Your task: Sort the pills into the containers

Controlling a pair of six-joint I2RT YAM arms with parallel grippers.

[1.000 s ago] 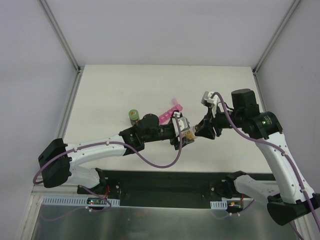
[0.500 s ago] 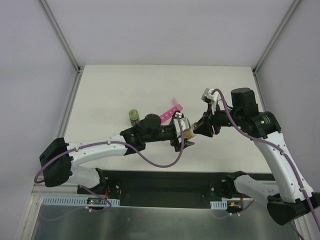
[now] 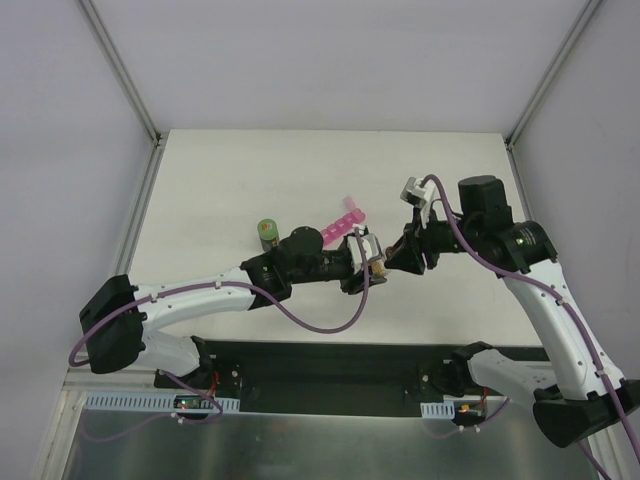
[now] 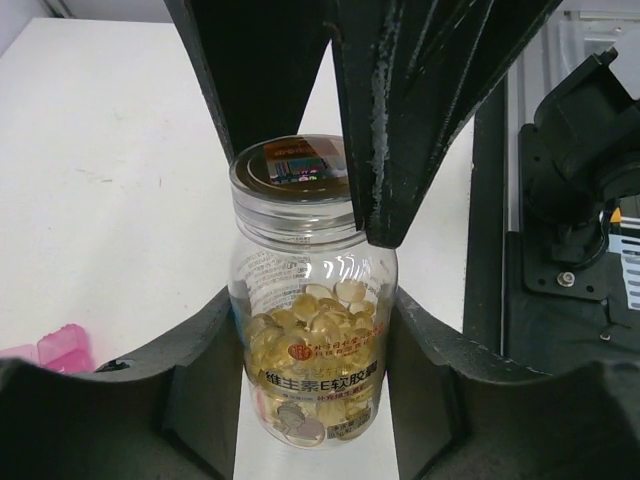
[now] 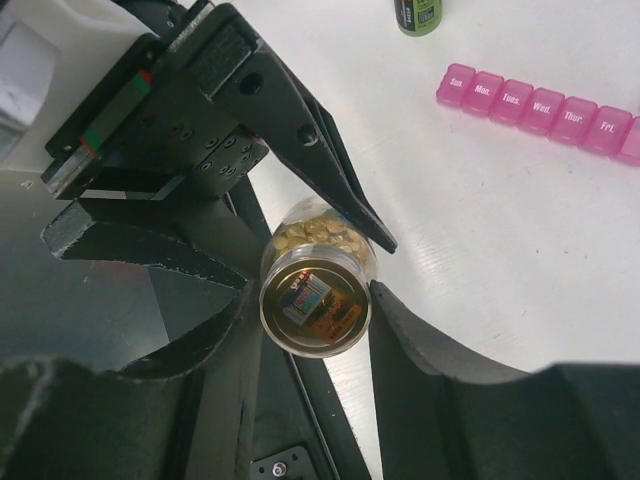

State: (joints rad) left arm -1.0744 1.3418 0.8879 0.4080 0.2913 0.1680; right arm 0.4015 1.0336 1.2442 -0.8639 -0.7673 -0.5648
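Note:
A small clear bottle (image 3: 377, 266) of amber pills (image 4: 312, 322) hangs above the table between both arms. My left gripper (image 4: 310, 325) is shut on the bottle's body, one pad pressed to each side. My right gripper (image 5: 315, 298) is shut on the capped end (image 5: 312, 305), and its dark fingers (image 4: 400, 120) reach down over the cap in the left wrist view. The pink pill organizer (image 3: 343, 224), a row of lidded containers (image 5: 545, 110), lies on the table behind the left gripper with the lid at its far end open.
A green dark-capped bottle (image 3: 267, 233) stands left of the organizer, also seen as the green bottle (image 5: 418, 14) in the right wrist view. The black base plate (image 3: 330, 360) runs along the table's near edge below the grippers.
My left gripper's jaws, open around the bottle before, have closed onto its body. The right gripper has kept its hold on the cap end, and both arms barely shifted.

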